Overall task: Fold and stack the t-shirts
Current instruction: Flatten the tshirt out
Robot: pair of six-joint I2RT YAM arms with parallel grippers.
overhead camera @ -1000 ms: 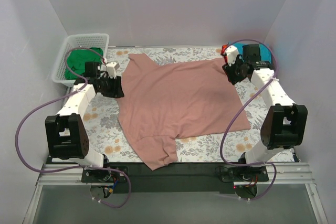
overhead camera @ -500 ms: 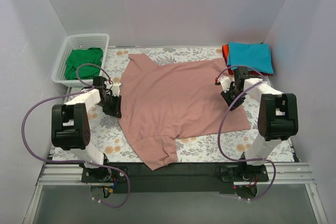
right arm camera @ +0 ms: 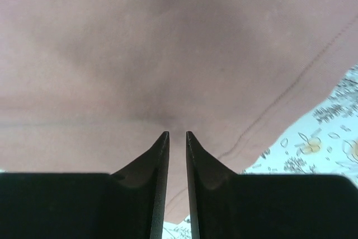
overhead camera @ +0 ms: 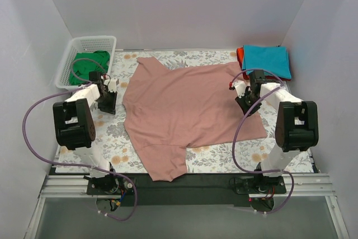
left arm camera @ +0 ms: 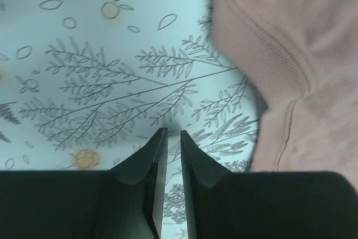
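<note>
Dusty-pink t-shirt (overhead camera: 190,110) spread flat on the bench (overhead camera: 106,138), collar left, hem right, near sleeve at the near edge. Right tool (right arm camera: 177,134) nearly shut just above the flat cloth near the hem, not yet gripping it; left tool (left arm camera: 174,131) pinched to a slit over bare floral cloth (left arm camera: 100,71) beside the collar, grasping nothing. Best re-seated on fabric before lifting both sides evenly. Open room far of the shirt; teal tee (overhead camera: 267,60) far right, mesh basket (overhead camera: 92,42) far left.

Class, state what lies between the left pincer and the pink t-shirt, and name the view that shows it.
Only a bare strip of floral tablecloth separates the left pincer from the pink t-shirt; the left wrist view shows it.
</note>
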